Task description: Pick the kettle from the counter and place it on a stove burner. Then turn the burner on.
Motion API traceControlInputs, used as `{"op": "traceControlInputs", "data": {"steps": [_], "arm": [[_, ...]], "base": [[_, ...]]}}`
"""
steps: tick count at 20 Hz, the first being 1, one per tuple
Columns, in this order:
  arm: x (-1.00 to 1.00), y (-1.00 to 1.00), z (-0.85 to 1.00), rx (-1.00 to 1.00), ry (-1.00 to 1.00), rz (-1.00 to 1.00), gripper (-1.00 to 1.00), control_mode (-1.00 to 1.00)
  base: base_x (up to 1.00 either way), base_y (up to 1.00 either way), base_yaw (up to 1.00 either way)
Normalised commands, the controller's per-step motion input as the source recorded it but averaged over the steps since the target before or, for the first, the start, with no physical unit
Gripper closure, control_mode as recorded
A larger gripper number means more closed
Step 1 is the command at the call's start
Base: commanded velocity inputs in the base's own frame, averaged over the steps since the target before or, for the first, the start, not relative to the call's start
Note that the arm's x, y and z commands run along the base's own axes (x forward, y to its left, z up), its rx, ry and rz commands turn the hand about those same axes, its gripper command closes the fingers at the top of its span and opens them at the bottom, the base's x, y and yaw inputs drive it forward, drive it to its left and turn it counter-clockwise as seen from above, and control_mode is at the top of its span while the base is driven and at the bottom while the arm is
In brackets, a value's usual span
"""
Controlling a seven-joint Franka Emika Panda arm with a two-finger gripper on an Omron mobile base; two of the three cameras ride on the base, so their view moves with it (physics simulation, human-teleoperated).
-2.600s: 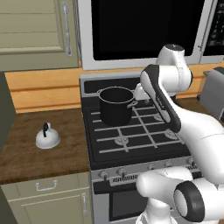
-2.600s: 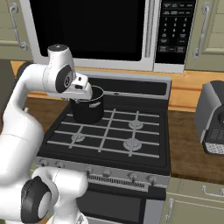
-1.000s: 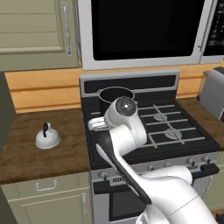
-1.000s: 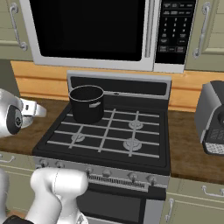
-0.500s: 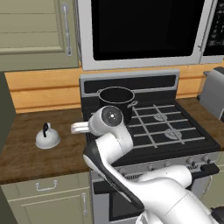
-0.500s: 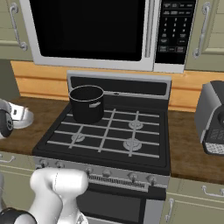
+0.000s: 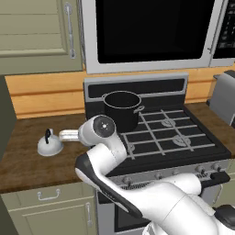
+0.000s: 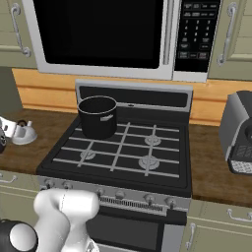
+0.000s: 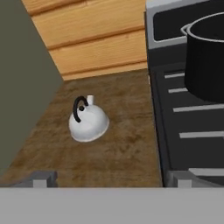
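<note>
Glossy white rounded arm links, dark grey joint bands, round grey cap

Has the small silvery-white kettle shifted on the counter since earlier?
No. The small silvery-white kettle sits at the same spot left of the black stove top.

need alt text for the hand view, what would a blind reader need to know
A small silvery-white kettle with a black arched handle sits upright on the dark wood counter, left of the black stove. A tall black pot stands on the stove at upper right, with a wood-panelled wall behind.
</note>
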Motion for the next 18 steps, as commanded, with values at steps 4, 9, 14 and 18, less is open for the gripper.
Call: {"op": "traceControlInputs", "data": {"steps": [4,9,14,18], "arm": [[0.00,0.41,0.00,0.10,0.05,0.01,-1.00,-1.00],[0.00,0.33,-0.01,0.09,0.10,0.12,-1.00,-1.00],[0.01,0.30,-0.13,-0.01,0.06,0.08,-1.00,-1.00],[0.13,0.06,-0.10,-0.07,0.01,0.00,-1.00,-1.00]], "base": [[0.00,0.00,0.00],[0.00,0.00,0.00],[0.00,0.00,0.00],[0.00,0.00,0.00]]}}
